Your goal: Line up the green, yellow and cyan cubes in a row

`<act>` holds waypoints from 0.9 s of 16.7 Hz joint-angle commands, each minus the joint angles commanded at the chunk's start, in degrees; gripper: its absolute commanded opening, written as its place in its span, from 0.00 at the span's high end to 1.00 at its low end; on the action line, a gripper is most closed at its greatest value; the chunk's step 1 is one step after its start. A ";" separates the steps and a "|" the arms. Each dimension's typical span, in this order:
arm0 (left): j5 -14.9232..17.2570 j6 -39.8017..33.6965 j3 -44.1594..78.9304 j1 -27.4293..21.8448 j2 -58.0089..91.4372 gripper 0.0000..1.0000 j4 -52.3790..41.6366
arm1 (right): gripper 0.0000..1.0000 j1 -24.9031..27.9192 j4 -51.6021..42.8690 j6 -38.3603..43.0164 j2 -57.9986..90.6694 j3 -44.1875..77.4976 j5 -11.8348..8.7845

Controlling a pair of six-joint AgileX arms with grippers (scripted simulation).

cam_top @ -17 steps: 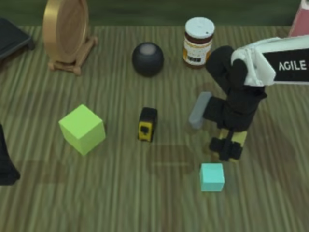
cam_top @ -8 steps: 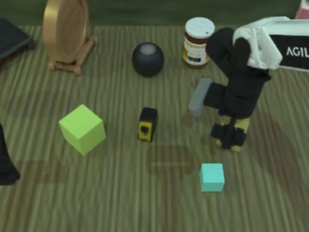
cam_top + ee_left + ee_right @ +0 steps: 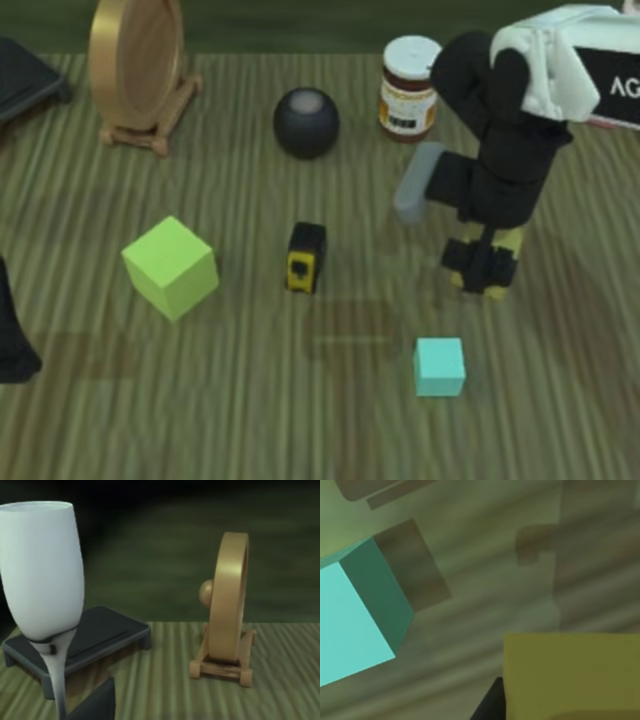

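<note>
Top view: yellow cube [image 3: 500, 262] in right pincer [image 3: 484, 270].

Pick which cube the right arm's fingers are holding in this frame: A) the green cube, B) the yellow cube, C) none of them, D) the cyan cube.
B: the right gripper is shut on the yellow cube, seen at its fingers, while the green cube and cyan cube sit free on the table.

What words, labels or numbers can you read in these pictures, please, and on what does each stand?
"AG": white letters on the black panel of the right arm, cut off by the top view's edge.
Jar label: dark print, too blurred to read.
Tape measure: a dark mark on its yellow face, not readable.
Cubes and everything else: no text.
</note>
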 joint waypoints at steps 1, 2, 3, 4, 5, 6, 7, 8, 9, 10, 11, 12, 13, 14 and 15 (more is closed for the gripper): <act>0.00 0.00 0.00 0.00 0.00 0.00 0.00 | 1.00 0.76 -0.13 -0.28 -0.04 0.32 0.00; 0.00 0.00 0.00 0.00 0.00 0.00 0.00 | 1.00 2.13 -0.39 -0.71 -0.06 0.81 -0.01; 0.00 0.00 0.00 0.00 0.00 0.00 0.00 | 1.00 4.04 -0.78 -1.22 -0.08 1.37 -0.02; 0.00 0.00 0.00 0.00 0.00 0.00 0.00 | 1.00 6.32 -1.28 -1.73 -0.10 1.92 -0.05; 0.00 0.00 0.00 0.00 0.00 0.00 0.00 | 1.00 8.82 -1.89 -2.21 -0.09 2.44 -0.10; 0.00 0.00 0.00 0.00 0.00 0.00 0.00 | 1.00 11.37 -2.59 -2.63 -0.01 2.93 -0.15; 0.00 0.00 0.00 0.00 0.00 0.00 0.00 | 1.00 13.83 -3.28 -3.02 0.07 3.41 -0.19; 0.00 0.00 0.00 0.00 0.00 0.00 0.00 | 1.00 16.00 -3.86 -3.38 0.08 3.85 -0.23; 0.00 0.00 0.00 0.00 0.00 0.00 0.00 | 1.00 17.78 -4.28 -3.70 0.01 4.24 -0.26; 0.00 0.00 0.00 0.00 0.00 0.00 0.00 | 1.00 19.03 -4.56 -3.96 -0.11 4.52 -0.27; 0.00 0.00 0.00 0.00 0.00 0.00 0.00 | 1.00 19.66 -4.70 -4.12 -0.18 4.69 -0.27; 0.00 0.00 0.00 0.00 0.00 0.00 0.00 | 1.00 19.74 -4.72 -4.14 -0.19 4.71 -0.27; 0.00 0.00 0.00 0.00 0.00 0.00 0.00 | 1.00 19.74 -4.72 -4.14 -0.19 4.71 -0.27; 0.00 0.00 0.00 0.00 0.00 0.00 0.00 | 1.00 19.74 -4.72 -4.14 -0.19 4.71 -0.27; 0.00 0.00 0.00 0.00 0.00 0.00 0.00 | 1.00 19.54 -4.62 -3.96 -0.05 4.56 -0.29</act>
